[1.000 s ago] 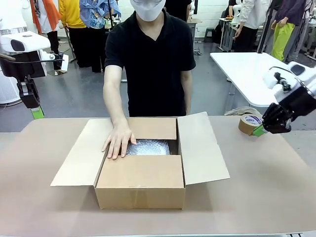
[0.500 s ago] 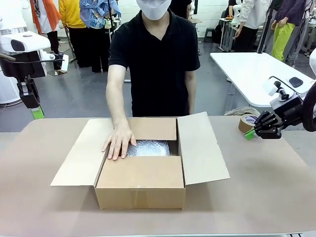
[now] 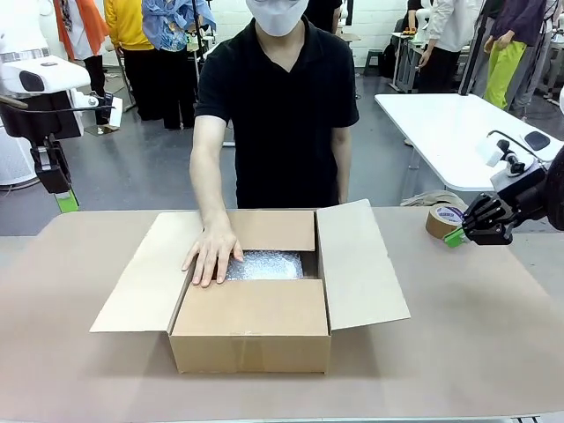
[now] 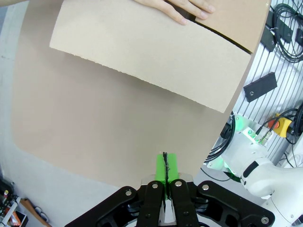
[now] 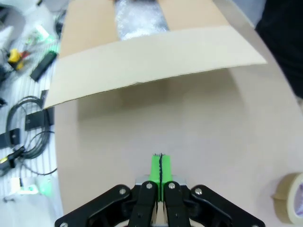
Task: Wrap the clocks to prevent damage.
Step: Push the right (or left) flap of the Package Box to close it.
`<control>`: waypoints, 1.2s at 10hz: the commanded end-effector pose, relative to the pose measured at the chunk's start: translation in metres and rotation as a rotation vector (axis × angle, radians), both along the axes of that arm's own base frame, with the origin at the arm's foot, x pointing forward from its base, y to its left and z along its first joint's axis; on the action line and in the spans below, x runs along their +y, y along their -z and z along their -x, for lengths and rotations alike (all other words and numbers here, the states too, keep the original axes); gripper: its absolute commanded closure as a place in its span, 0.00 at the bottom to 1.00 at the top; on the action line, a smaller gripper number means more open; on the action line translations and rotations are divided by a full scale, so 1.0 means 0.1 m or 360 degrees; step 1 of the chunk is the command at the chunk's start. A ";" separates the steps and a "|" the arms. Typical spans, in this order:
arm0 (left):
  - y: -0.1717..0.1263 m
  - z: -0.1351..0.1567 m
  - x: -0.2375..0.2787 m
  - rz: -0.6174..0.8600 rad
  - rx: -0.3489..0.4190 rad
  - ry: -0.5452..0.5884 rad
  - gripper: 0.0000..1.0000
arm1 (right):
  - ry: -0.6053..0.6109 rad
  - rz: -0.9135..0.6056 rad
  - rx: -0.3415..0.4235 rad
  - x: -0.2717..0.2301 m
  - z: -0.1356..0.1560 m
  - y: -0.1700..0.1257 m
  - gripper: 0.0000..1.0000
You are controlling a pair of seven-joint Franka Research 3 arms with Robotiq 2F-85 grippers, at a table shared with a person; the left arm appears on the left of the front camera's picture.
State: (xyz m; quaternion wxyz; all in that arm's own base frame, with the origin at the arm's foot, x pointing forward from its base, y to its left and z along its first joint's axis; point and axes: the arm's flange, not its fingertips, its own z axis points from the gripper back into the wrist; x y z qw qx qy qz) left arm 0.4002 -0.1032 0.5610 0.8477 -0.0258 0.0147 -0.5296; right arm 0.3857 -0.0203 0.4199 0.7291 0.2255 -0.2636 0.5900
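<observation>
An open cardboard box (image 3: 251, 326) stands mid-table. A bubble-wrapped bundle (image 3: 264, 263) lies inside it, seen from the right wrist as bubble wrap (image 5: 139, 19); the clocks themselves are hidden. A person's hand (image 3: 211, 254) rests flat on the box's left inner flap. My left gripper (image 3: 68, 202) hangs shut above the table's far left corner, its pads (image 4: 164, 166) pressed together over bare table. My right gripper (image 3: 454, 236) is shut and empty, low at the right beside a tape roll (image 3: 443, 218); the right wrist view shows its fingertips (image 5: 160, 168) closed.
The box's side flaps (image 3: 361, 264) spread outward left and right. The brown tape roll (image 5: 289, 204) lies at the far right. A white table (image 3: 449, 123) and several people stand behind. Cables and gear (image 4: 279, 28) lie beyond the table's near edge.
My right arm has dipped a little and turned, its gripper tip wavering slightly beside the tape roll. The left arm and the person's hand stay put.
</observation>
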 end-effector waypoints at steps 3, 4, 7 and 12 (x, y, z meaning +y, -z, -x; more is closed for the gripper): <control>-0.01 0.00 0.03 -0.0016 -0.0022 -0.0006 1.00 | -0.0293 -0.0177 -0.0204 0.34 0.01 0.49 0.99; -0.01 0.00 0.03 -0.0016 -0.0022 -0.0006 1.00 | -0.0280 -0.0231 -0.0240 0.43 0.01 0.60 0.99; -0.01 0.00 0.03 -0.0016 -0.0022 -0.0006 1.00 | -0.0223 -0.0181 -0.0156 0.71 0.02 0.91 0.99; -0.01 0.00 0.03 -0.0016 -0.0022 -0.0006 1.00 | -0.0098 -0.0311 0.0029 0.98 -0.01 1.07 0.99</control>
